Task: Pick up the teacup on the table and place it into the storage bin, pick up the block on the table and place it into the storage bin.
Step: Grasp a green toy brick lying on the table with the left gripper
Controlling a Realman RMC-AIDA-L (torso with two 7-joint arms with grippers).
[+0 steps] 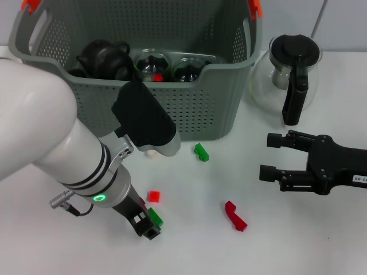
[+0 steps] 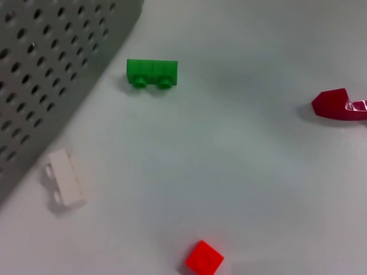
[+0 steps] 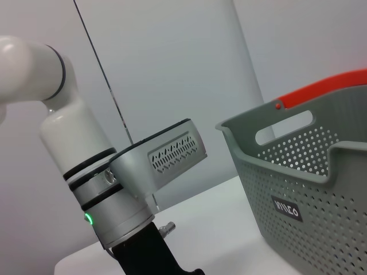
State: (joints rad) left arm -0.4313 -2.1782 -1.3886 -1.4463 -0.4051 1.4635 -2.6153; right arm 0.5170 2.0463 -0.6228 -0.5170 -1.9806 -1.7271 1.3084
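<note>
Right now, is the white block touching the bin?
Apart. The left wrist view shows a strip of bare table between the white block and the bin wall.

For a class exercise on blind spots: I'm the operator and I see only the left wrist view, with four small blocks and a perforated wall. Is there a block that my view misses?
Observer: Yes. The head view shows a second green block right beside the left tool, nearer the robot than the red cube.
Operator: What is inside the bin?
Observer: The storage bin holds a black teapot and some glassware.
Operator: Where is the right arm?
Observer: The right tool hovers open on the right, in front of a glass pot.
</note>
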